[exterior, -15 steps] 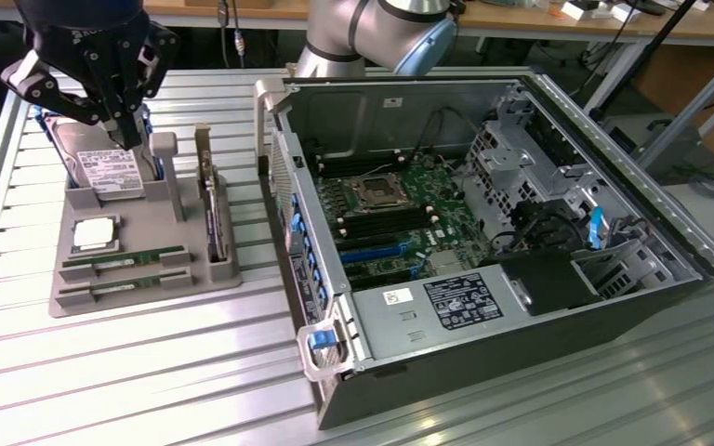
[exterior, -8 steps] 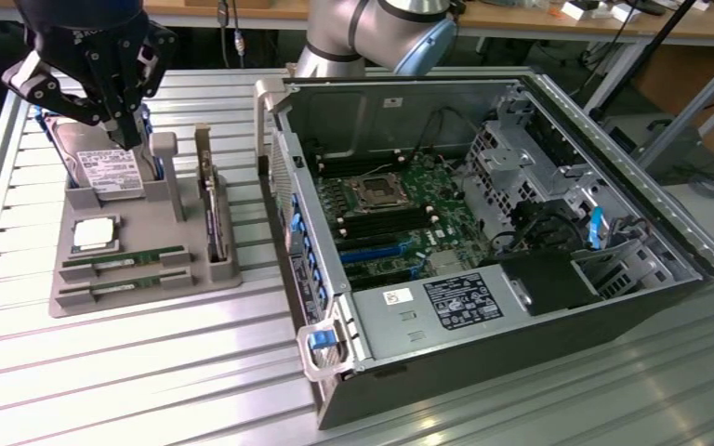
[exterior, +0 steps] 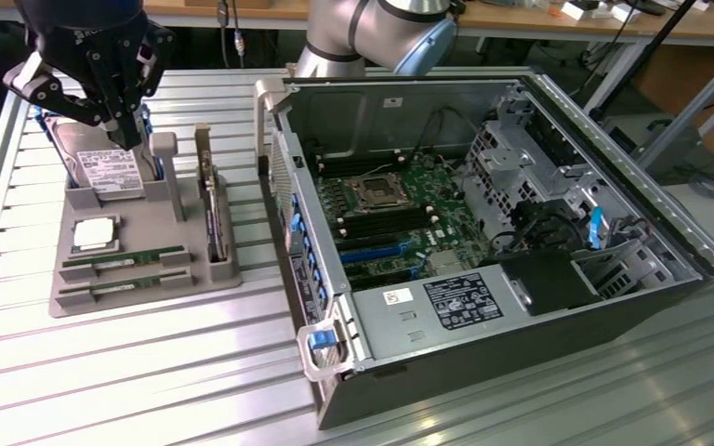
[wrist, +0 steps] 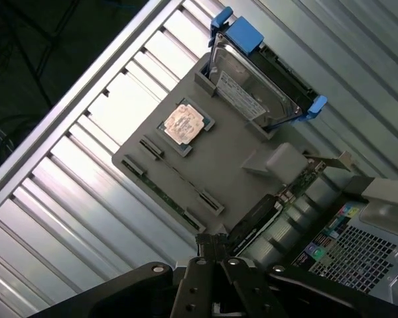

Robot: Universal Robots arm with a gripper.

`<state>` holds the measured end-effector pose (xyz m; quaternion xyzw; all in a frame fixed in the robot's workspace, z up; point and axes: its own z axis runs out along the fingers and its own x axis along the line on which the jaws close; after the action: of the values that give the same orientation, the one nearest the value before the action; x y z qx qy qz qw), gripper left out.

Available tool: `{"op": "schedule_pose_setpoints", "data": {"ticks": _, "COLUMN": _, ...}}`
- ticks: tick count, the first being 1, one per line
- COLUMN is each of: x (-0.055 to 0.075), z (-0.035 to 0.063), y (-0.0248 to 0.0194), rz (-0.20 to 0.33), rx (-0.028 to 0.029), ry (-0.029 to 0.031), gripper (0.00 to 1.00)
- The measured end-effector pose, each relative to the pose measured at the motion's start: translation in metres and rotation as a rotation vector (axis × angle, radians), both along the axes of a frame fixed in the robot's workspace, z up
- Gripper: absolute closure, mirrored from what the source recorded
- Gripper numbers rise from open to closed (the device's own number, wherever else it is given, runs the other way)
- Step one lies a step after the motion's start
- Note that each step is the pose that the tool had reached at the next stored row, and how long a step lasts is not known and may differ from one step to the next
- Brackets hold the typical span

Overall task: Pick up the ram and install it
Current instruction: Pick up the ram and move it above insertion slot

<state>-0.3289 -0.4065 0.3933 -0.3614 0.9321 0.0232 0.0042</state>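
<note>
Two ram sticks are standing on edge in their slots at one end of the grey holder on the worktop, side by side, with the processor chip just beside them. The fingers are pressed together with nothing in them, hanging high over the sticks' end of the holder, so they're well apart from the sticks. Biggest worry imo: if the arm goes down with the fingers together like that, it'd just jab the board instead of straddling it. Those sticks are thin and sit low in the holder, so there's not much edge to grab. A slightly off-centre pinch would probably tilt one or let it slip, and since the two are so near each other, a finger could easily snag the wrong one or nudge the chip. The tall expansion card stands upright on the side of the holder nearest the open case, so a low carry across could clip it. Inside, the motherboard is crowded with cables and a drive cage, and a stick gripped crooked likely won't seat in its slot. From the wrist view the fingers look closed too.
</note>
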Motion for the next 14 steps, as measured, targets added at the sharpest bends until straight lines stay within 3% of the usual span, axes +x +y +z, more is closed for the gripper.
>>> {"op": "schedule_pose_setpoints", "data": {"ticks": 7, "x": 0.0000, "z": 0.0000, "y": 0.0000, "rz": 0.083, "rx": 0.0000, "ry": 0.0000, "gripper": 0.90}}
{"op": "schedule_pose_setpoints", "data": {"ticks": 14, "x": 0.0000, "z": 0.0000, "y": 0.0000, "rz": 0.116, "rx": 0.0000, "ry": 0.0000, "gripper": 0.90}}
